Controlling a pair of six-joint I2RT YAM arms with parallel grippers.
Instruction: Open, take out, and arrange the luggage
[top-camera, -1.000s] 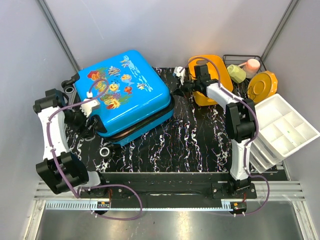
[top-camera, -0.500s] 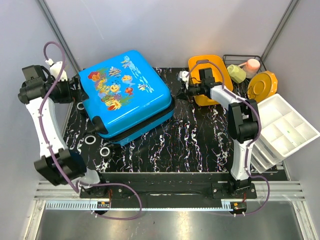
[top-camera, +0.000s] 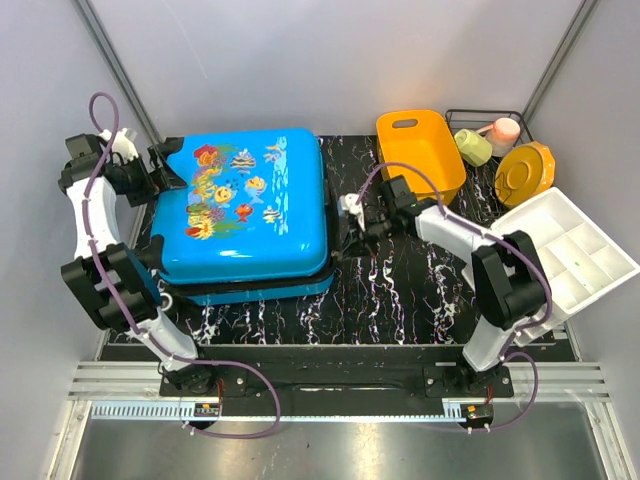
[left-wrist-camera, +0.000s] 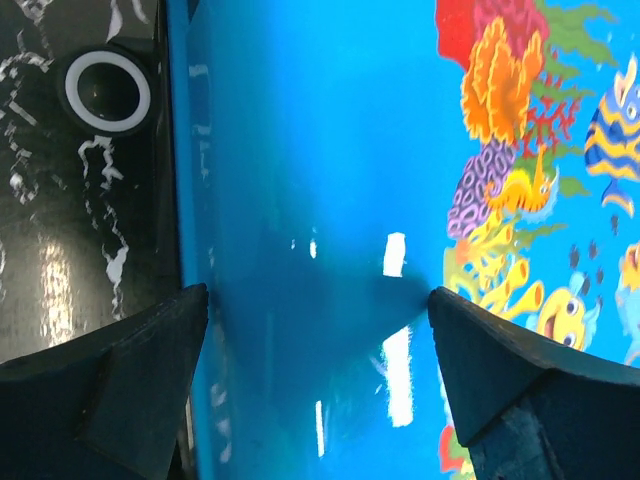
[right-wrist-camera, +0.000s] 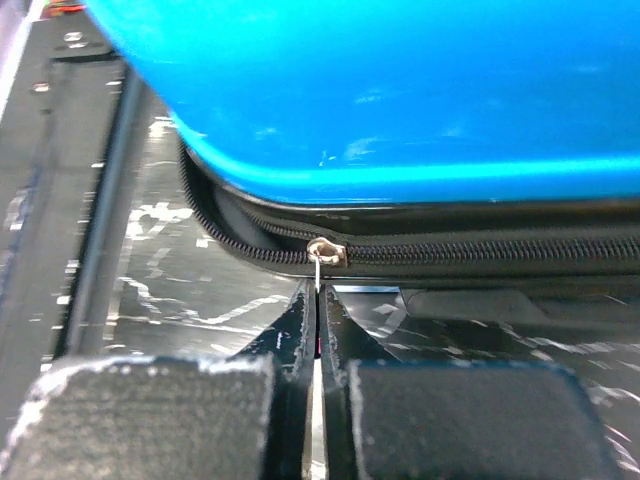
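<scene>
**Pull pinched, shell braced**

Our right end effector (right-wrist-camera: 316, 300) is clamped on the zip pull (right-wrist-camera: 318, 270), which hangs from the slider (right-wrist-camera: 326, 252) just ahead. We judge this sets up a drag along the track. Our left end effector (left-wrist-camera: 320, 300) is spread wide over the edge of the luggage (top-camera: 250, 210), probably to steady it. The luggage lies lid-up on the desk (top-camera: 400, 290), between both.

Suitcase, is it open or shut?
Shut. The suitcase lid lies flat on its base, and the right gripper pinches the zipper pull at the seam.
</scene>
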